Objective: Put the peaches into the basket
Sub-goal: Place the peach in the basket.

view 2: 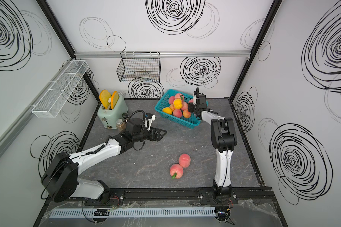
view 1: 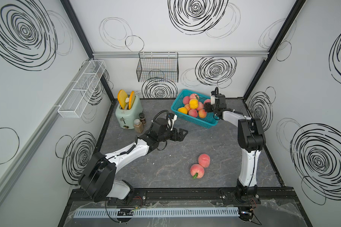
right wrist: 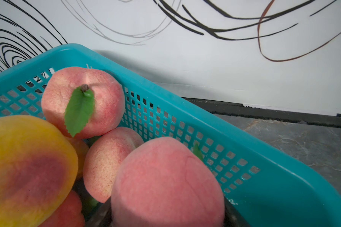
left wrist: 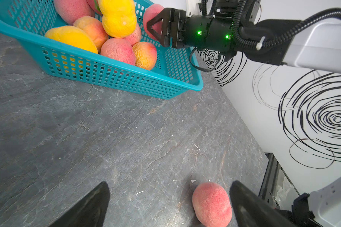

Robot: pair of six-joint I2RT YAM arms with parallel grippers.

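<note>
The turquoise basket [view 1: 195,120] [view 2: 177,118] [left wrist: 110,76] [right wrist: 185,102] stands at the back of the table and holds several peaches, pink-red and yellow. Over its right end my right gripper [view 1: 206,107] [view 2: 191,107] [left wrist: 154,25] [right wrist: 167,216] is shut on a pink peach [view 1: 206,102] [left wrist: 152,15] [right wrist: 165,180]. Two more pink peaches [view 1: 204,160] [view 1: 197,171] [view 2: 184,160] [view 2: 176,171] lie touching on the table near the front. My left gripper [view 1: 182,133] [view 2: 161,134] [left wrist: 169,186] hangs open and empty mid-table; in the left wrist view a loose peach [left wrist: 212,204] lies beyond its fingers.
A mint toaster [view 1: 127,114] with yellow slices stands at the back left, spice jars [view 1: 139,125] beside it. A black wire basket [view 1: 158,68] hangs on the back wall. A white mesh rack [view 1: 83,88] hangs on the left wall.
</note>
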